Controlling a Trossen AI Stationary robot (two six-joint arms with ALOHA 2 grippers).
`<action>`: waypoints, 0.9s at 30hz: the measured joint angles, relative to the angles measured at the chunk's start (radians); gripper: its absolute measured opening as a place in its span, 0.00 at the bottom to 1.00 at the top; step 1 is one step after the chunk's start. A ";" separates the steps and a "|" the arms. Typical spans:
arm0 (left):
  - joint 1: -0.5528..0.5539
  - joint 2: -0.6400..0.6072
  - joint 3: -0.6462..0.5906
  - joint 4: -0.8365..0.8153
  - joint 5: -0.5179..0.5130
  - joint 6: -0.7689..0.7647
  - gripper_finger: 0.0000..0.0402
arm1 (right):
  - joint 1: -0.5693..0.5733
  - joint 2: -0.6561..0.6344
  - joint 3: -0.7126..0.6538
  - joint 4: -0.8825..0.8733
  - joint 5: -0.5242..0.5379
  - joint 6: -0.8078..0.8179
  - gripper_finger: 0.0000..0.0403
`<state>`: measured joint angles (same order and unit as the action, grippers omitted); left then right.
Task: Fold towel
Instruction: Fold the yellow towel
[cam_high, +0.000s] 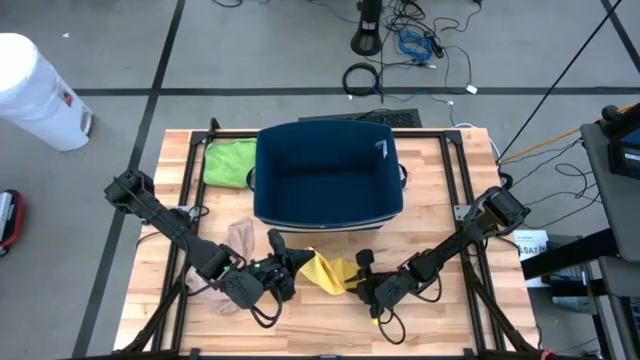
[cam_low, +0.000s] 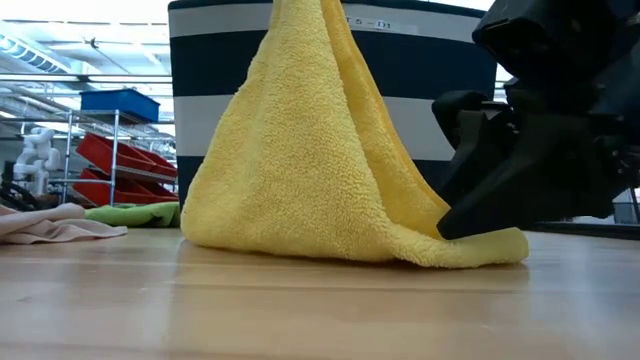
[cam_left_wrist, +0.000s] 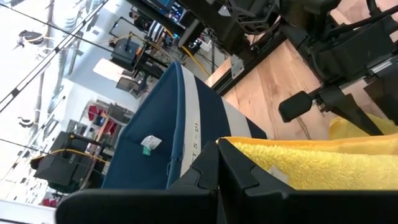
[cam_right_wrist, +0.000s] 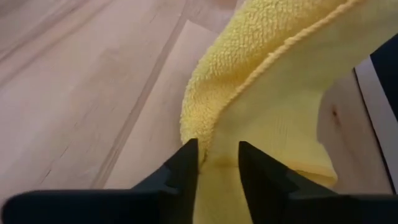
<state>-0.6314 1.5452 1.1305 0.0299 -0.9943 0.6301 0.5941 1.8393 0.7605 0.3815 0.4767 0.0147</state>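
Note:
A yellow towel (cam_high: 330, 272) stands like a tent near the table's front middle, and its lower edge (cam_low: 300, 245) lies on the wood. My left gripper (cam_high: 298, 262) is at the towel's left side and is shut on its raised part. In the low view the towel's top runs out of the picture. My right gripper (cam_high: 358, 278) comes in low from the right. It is at the towel's lower right end (cam_low: 470, 240), with cloth between its two fingers (cam_right_wrist: 189, 163). My left gripper pinches the towel's raised part (cam_left_wrist: 267, 163) between its shut fingers, coming nearly level from the table's left. The towel hangs below that hold, slack, with its bottom edge on the table. My right gripper has a fold of the towel (cam_right_wrist: 219, 160) between its two fingers, at the towel's lower right end. The fingers slant down from the table's right. That end lies on the table top.
A large dark blue bin (cam_high: 328, 175) stands just behind the towel. A green cloth (cam_high: 230, 162) lies at the far left and a beige cloth (cam_high: 240, 235) lies beside the left arm. Bare wood shows along the table's near edge (cam_low: 300, 310).

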 joint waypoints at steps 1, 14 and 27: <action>0.000 0.000 0.000 0.000 0.003 0.000 0.00 | 0.000 0.000 0.000 -0.001 0.000 0.000 0.18; 0.001 0.000 0.000 0.000 0.014 0.000 0.00 | -0.011 -0.001 0.000 -0.017 -0.002 0.000 0.01; 0.001 0.000 0.000 0.008 0.014 -0.001 0.00 | -0.005 -0.047 -0.001 -0.070 -0.007 0.002 0.00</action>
<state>-0.6304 1.5448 1.1305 0.0380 -0.9806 0.6289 0.5893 1.7921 0.7597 0.3115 0.4694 0.0166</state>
